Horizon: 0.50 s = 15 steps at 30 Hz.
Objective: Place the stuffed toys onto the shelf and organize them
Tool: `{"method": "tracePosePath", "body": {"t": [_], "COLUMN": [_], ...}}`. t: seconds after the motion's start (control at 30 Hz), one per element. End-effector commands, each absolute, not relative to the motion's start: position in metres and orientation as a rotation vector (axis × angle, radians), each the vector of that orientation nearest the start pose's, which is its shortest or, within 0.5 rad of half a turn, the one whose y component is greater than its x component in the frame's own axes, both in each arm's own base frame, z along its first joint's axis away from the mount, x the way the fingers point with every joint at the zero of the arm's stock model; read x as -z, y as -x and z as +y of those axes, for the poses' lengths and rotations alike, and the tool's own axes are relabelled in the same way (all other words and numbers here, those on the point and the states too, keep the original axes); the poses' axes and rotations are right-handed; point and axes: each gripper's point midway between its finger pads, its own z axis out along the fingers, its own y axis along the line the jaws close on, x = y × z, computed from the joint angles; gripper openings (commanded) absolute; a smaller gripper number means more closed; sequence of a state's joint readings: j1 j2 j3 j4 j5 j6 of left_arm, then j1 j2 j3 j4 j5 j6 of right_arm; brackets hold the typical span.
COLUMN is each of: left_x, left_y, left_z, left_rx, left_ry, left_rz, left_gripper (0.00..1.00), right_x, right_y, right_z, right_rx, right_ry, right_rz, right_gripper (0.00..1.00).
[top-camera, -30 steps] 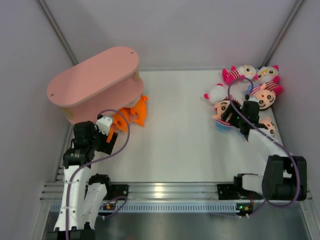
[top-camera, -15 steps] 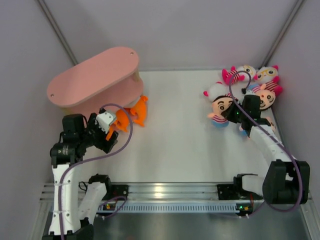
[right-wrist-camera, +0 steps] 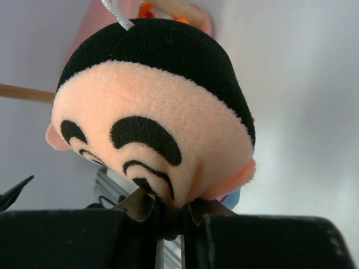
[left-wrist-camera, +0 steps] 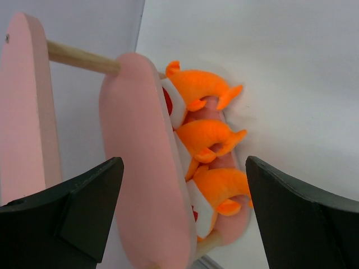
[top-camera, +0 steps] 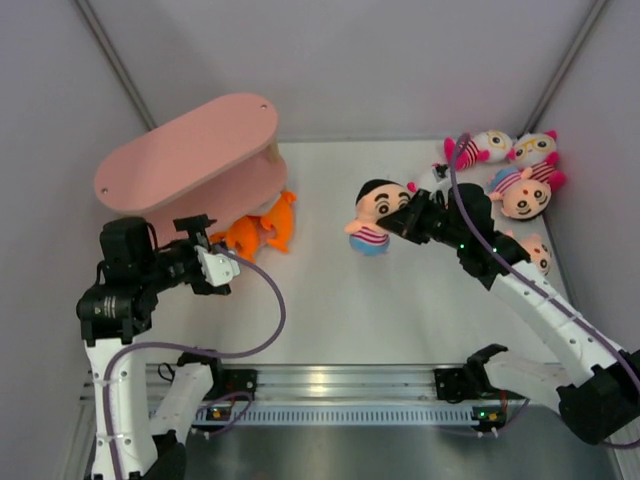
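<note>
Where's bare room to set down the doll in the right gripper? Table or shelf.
Free: mid table, between the orange plush animals, the held boy doll and the rail; also the top board of the shelf. Crowded: back right corner, heaped with loose dolls, and the shelf's bottom board, filled by the orange plush.

My right gripper (top-camera: 405,219) has plucked a boy doll (top-camera: 374,209) from the far-right heap and swung it left over the middle of the counter (top-camera: 330,300). My left gripper (top-camera: 216,263) has drawn back from the orange plush animals (top-camera: 262,230)
</note>
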<state>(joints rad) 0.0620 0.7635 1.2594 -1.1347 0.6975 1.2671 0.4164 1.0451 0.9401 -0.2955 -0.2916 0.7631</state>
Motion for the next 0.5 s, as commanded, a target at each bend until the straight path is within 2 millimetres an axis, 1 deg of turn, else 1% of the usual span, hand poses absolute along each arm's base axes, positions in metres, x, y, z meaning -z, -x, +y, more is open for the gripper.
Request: {"method": "tracePosePath", "body": {"t": [0.0,0.03,0.07,0.1,0.13,0.17,0.2,0.23,0.27,0.3,0.33,0.37,0.4,0.43,0.47], "left_x": [-0.341,-0.334,-0.331,-0.325,-0.318,-0.311,-0.301,-0.286,-0.282,-0.278,-0.275,-0.276,-0.279,-0.282,-0.284], "left_y": [-0.215,-0.227,-0.23,-0.234,-0.243,-0.244,-0.26,-0.271,-0.267,-0.266,-0.267,-0.253,-0.249,-0.247,-0.238], "left_z": [-0.09,-0.089,-0.089,-0.088,-0.087,-0.101,-0.086,-0.093,-0.115,-0.125,-0.133,-0.165,-0.177,-0.185,-0.201], "left_rx": [0.002,0.051,0.058,0.059,0.061,0.158,0.044,0.053,0.067,0.053,0.001,0.039,0.034,-0.003,-0.001], "left_ry": [-1.539,-1.526,-1.53,-1.543,-1.542,-1.47,-1.412,-1.419,-1.451,-1.479,-1.509,-1.6,-1.624,-1.643,-1.713], "left_rz": [1.264,1.321,1.342,1.369,1.41,1.511,1.653,1.734,1.757,1.77,1.776,1.685,1.636,1.599,1.512], "left_gripper": [0.95,0.94,0.93,0.93,0.93,0.91,0.88,0.83,0.8,0.78,0.78,0.79,0.8,0.81,0.82], "right_x": [-0.303,-0.314,-0.311,-0.308,-0.323,-0.321,-0.313,-0.319,-0.316,-0.315,-0.313,-0.313,-0.311,-0.31,-0.308], "right_y": [-0.277,-0.277,-0.275,-0.276,-0.278,-0.278,-0.283,-0.286,-0.291,-0.293,-0.294,-0.296,-0.298,-0.299,-0.3], "right_z": [0.251,0.26,0.273,0.279,0.286,0.293,0.298,0.3,0.3,0.3,0.299,0.299,0.301,0.301,0.303], "right_rx": [-1.265,-1.307,-1.326,-1.325,-1.354,-1.358,-1.344,-1.343,-1.326,-1.318,-1.309,-1.31,-1.31,-1.31,-1.317], "right_ry": [-0.269,-0.266,-0.282,-0.285,-0.269,-0.249,-0.251,-0.242,-0.247,-0.252,-0.259,-0.27,-0.276,-0.281,-0.283], "right_rz": [1.946,1.896,1.912,1.927,1.893,1.909,1.939,1.928,1.933,1.932,1.934,1.929,1.936,1.937,1.947], "right_gripper": [0.0,0.0,0.0,0.0,0.0,0.0,0.0,0.0,0.0,0.0,0.0,0.0,0.0,0.0,0.0]}}
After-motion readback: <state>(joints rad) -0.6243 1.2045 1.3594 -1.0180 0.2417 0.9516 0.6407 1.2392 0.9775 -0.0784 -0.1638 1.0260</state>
